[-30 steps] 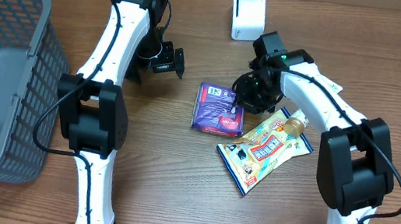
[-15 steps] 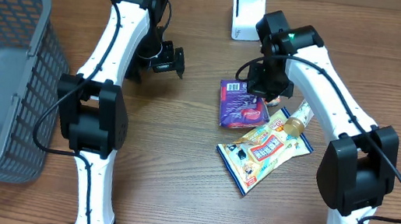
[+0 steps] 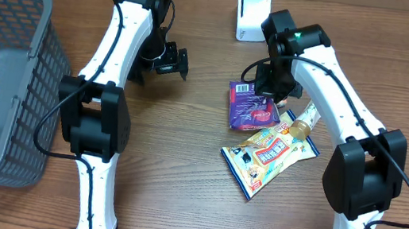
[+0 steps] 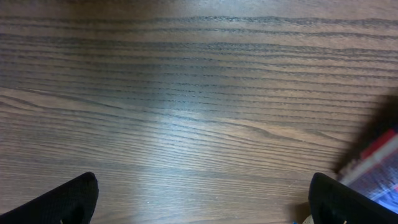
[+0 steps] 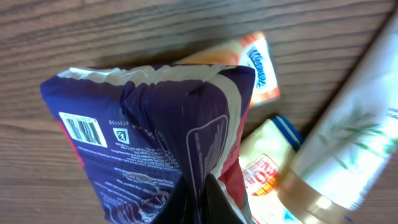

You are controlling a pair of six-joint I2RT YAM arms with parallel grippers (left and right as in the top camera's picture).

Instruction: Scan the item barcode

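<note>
The right gripper (image 3: 271, 90) has clamped shut on the crinkly purple plastic snack packet (image 3: 251, 107) and swung it up toward the white upright scanner (image 3: 252, 13) (the left gripper (image 3: 165, 62) gapes wide, idle), so scanning looks imminent.

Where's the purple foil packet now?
Overhead view, right of centre: purple foil packet pinched in the right gripper, between the white scanner and the yellow snack bag.

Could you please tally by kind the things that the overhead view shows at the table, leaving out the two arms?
Packets: 3, the purple packet, the yellow packet and a small orange-and-white packet
Tube: 1
Basket: 1
White scanner: 1
Total: 6
</note>
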